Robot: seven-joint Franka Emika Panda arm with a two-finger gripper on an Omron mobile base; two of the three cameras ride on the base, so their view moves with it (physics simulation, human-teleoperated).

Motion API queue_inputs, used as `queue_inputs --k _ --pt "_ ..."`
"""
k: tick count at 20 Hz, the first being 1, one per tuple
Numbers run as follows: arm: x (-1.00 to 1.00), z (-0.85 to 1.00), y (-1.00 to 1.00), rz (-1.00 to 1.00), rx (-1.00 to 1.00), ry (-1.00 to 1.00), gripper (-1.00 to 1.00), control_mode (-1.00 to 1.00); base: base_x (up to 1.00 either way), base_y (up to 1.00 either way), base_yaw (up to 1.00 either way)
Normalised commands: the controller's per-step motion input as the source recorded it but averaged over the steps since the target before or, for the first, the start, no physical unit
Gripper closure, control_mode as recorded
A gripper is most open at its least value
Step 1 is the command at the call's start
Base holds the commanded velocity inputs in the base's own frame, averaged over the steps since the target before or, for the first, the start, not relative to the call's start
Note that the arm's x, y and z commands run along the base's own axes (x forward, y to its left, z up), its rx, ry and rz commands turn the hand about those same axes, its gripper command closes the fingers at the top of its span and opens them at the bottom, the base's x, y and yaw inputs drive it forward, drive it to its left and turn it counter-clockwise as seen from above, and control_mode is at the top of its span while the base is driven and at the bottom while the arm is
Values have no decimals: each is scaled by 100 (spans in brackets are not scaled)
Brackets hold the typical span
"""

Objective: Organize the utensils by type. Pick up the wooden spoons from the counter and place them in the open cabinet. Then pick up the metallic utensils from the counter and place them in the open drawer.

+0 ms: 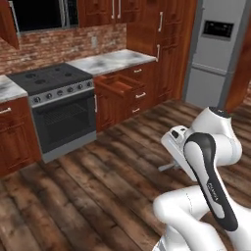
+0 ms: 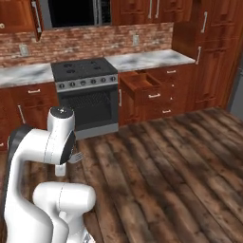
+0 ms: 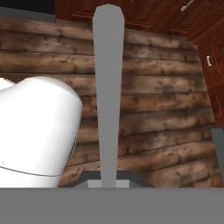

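Holding a metallic fork (image 3: 108, 87) between the finger tips of the end effector (image 3: 107, 178), jaws standing narrow, pinched on the thin grey handle. Running straight out ahead of the end effector over the dark plank floor (image 3: 166, 109), well above it and touching nothing else.

Judging the step in hand: carrying a metallic utensil toward the open drawer (image 1: 117, 86), the placing itself not yet done. Lying well apart from the end effector, far ahead across the floor, just under the marble bench (image 1: 112, 60) and beside the stove (image 1: 54, 81).

Calling next, by this reading, for closing most of that gap, then bringing the end effector above the drawer's open mouth, lowering the fork until lying along the flat wooden bottom, and only then letting the jaws part. Needing care over the drawer front and the bench edge directly above it.

Showing in the hand view the grip itself and the plain handle, but not the drawer. Giving in the right base view the tined end (image 2: 76, 156) poking out beside the arm, which settles it as a fork, plus the drawer (image 2: 140, 81) and bench (image 2: 147, 60) far beyond. Offering in the left base view just a grey tip (image 1: 165, 167) low beside the arm.
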Motion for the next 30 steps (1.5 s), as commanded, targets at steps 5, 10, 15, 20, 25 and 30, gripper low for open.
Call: queue_inputs --k 5,10,15,20,25,30 --pt "0 0 0 0 0 0 100 100 100 47 -2" --pt "0 0 0 0 0 0 100 100 100 43 -7" --pt "0 0 0 0 0 0 100 100 100 35 -13" --pt "0 0 0 0 0 0 100 100 98 30 -18" --pt "0 0 0 0 0 0 100 100 96 28 -21" --pt "0 0 0 0 0 0 100 100 84 7 -23"
